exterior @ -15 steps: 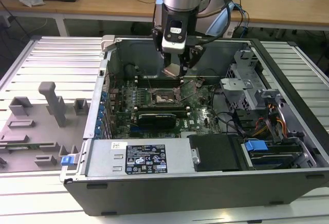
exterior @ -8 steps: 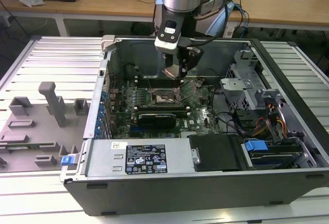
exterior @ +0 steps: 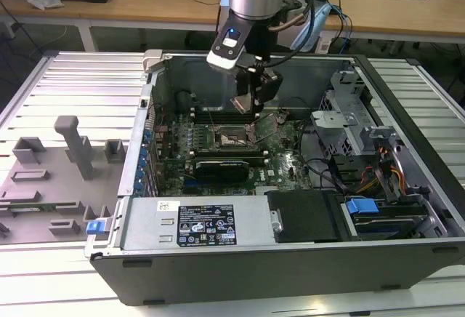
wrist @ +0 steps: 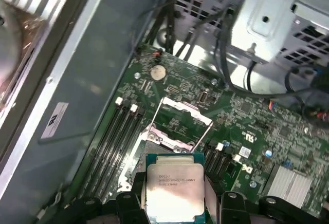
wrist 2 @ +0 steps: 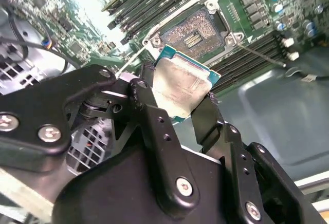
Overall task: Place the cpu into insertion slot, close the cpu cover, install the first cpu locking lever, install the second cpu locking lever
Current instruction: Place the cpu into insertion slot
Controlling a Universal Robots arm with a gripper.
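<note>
now, cpu in the jaws, hanging over the open socket.
the gripper (exterior: 247,103) is clenched on the cpu (wrist 2: 180,88), a black finger (wrist 2: 154,116) on each of two opposite edges, its silver top tilted, held clear above the bare socket (wrist: 167,137) mid-motherboard (exterior: 218,166). the cpu cover (wrist: 181,108) stands swung up at one edge of the socket, and both thin levers (wrist: 154,115) are raised. there's fine print on the chip's top, a white sticker (wrist: 54,121) on the case wall, and a printed label (exterior: 207,224) on the metal box at the case's edge.
</note>
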